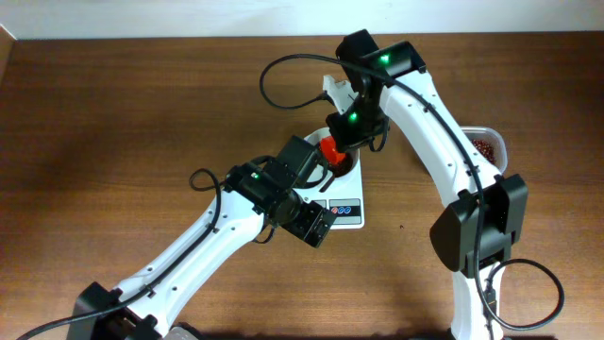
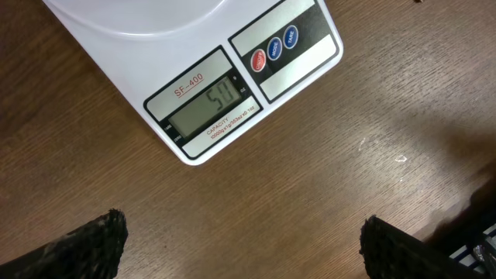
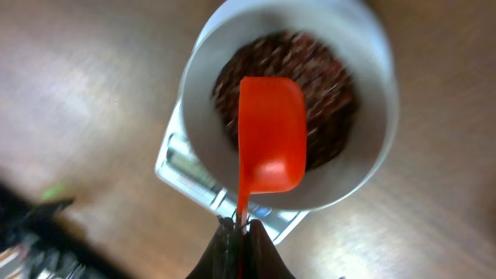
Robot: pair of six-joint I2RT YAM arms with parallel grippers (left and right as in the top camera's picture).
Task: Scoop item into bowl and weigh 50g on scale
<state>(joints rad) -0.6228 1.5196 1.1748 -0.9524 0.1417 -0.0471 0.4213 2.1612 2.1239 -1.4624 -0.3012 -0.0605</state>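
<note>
The white bowl [image 3: 373, 54] stands on the white scale [image 3: 180, 166] and holds a heap of dark reddish-brown beans [image 3: 329, 74]. My right gripper [image 3: 242, 229] is shut on the handle of an orange scoop [image 3: 268, 132]. The scoop hangs over the bowl with its underside up. In the overhead view the scoop [image 1: 329, 148] and right gripper [image 1: 345, 140] cover most of the bowl [image 1: 345, 169]. In the left wrist view the scale [image 2: 310, 66] shows its grey display, with digits that look like 50. My left gripper [image 2: 240, 249] is open and empty over bare wood in front of the scale [image 1: 345, 212].
A clear plastic tub [image 1: 487, 144] with more beans stands at the right, behind the right arm. Three round coloured buttons [image 2: 273, 49] sit beside the scale display. The left arm crosses the table from the bottom left.
</note>
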